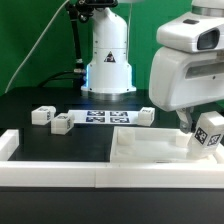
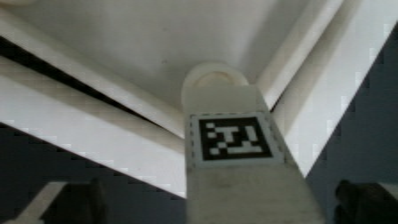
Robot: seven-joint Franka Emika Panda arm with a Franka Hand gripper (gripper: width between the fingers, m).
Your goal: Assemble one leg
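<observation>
My gripper (image 1: 203, 128) stands at the exterior view's right, open around one leg (image 1: 209, 134), a chunky white post with a square tag. The leg rests tilted on the right end of the flat white tabletop (image 1: 140, 152). In the wrist view the leg (image 2: 231, 150) runs out from between my dark fingers (image 2: 75, 202), tag facing the camera, its rounded end close to the tabletop's white edges (image 2: 214, 30). Three more legs (image 1: 42, 115) (image 1: 62, 124) (image 1: 145, 117) lie on the black table behind the tabletop.
The marker board (image 1: 100, 118) lies between the loose legs, in front of the arm's white base (image 1: 108, 60). A white rail (image 1: 60, 176) runs along the table's front and turns up at the left corner (image 1: 8, 145).
</observation>
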